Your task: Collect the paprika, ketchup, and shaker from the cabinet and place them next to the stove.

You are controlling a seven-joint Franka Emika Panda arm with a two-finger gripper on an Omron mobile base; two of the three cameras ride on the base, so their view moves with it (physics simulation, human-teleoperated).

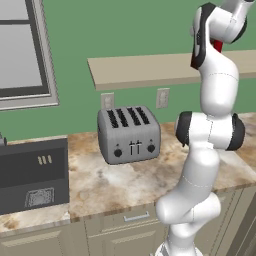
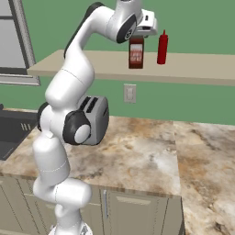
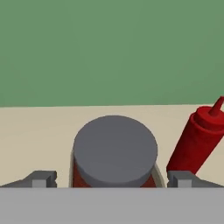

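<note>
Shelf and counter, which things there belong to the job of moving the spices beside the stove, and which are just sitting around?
Part of the job:
- paprika jar, on the cabinet shelf, between the open fingers
- ketchup bottle, standing beside the jar on the shelf

Just lying about:
- toaster on the counter
- wall outlets
- window

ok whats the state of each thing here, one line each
gripper: open, jaws either side of the paprika lid, not closed on it
paprika: upright on the cabinet, lid on, not lifted
ketchup: upright on the cabinet beside the paprika, untouched
cabinet: open shelf board, both bottles on it
toaster: on the counter, slots empty
cabinet doors: below the counter, shut
</note>
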